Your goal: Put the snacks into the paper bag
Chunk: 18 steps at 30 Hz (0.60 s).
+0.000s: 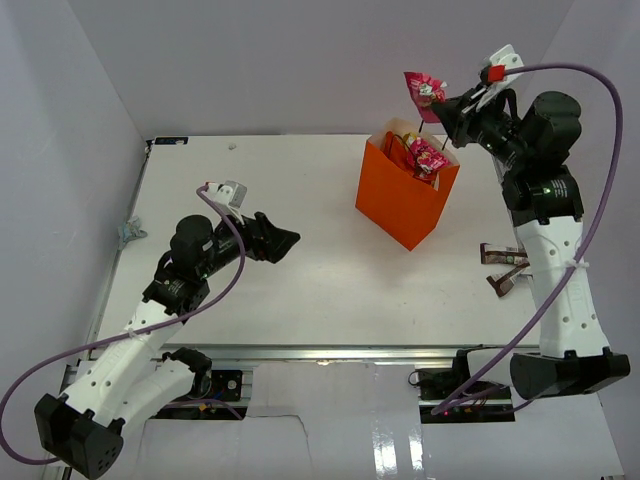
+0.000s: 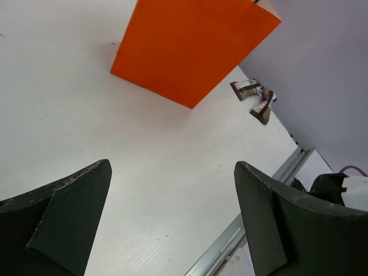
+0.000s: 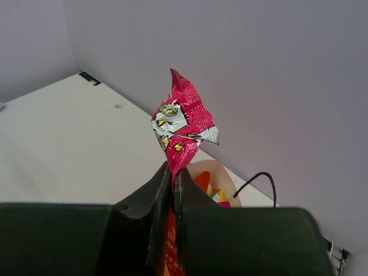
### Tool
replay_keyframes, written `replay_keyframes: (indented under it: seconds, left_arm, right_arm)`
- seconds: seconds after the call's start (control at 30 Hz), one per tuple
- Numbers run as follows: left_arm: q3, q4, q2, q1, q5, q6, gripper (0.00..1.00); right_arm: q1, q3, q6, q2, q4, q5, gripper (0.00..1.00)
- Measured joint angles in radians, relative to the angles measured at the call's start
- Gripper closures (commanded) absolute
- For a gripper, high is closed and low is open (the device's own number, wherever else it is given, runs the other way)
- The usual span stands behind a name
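The orange paper bag (image 1: 400, 205) stands upright at the back right of the table. A pink foil packet (image 1: 428, 158) and part of a red-orange chip bag (image 1: 393, 148) show inside its mouth. My right gripper (image 1: 447, 106) hangs above the bag's far rim, shut on a second pink foil packet (image 1: 424, 90) that sticks up from its tips. In the right wrist view that packet (image 3: 181, 123) rises from the closed right gripper (image 3: 174, 170), with the bag's pale mouth (image 3: 214, 172) below. My left gripper (image 1: 287, 241) is open and empty left of the bag (image 2: 190, 46).
Brown wrappers (image 1: 505, 268) lie on the table right of the bag, beside my right arm, and also appear as brown wrappers (image 2: 256, 98) in the left wrist view. A black cord handle (image 3: 260, 179) arches over the bag's rim. Grey walls enclose the back and sides.
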Motion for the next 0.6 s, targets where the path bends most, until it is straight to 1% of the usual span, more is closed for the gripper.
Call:
replay_keyframes:
  seconds: [0.13,0.23,0.43,0.57,0.6]
  left_arm:
    - [0.000,-0.035,0.005,0.000,-0.078,-0.011,0.02]
    - [0.001,-0.072,0.005,0.000,-0.152,-0.033,0.02]
    - [0.018,-0.182,0.011,0.000,-0.282,-0.090,0.02]
    - [0.031,-0.232,0.011,0.000,-0.351,-0.132,0.02]
    - [0.034,-0.248,0.011,0.000,-0.374,-0.147,0.02]
  right_arm:
    - [-0.029,-0.001,0.085,0.068,0.039,0.115,0.92]
    - [-0.035,-0.005,0.113,0.151,0.042,0.154,0.92]
    - [-0.035,-0.014,0.140,0.307,0.034,0.169,0.92]
    - [-0.035,-0.015,0.166,0.348,0.024,0.144,0.92]
    - [-0.035,-0.016,0.171,0.351,0.022,0.134,0.90]
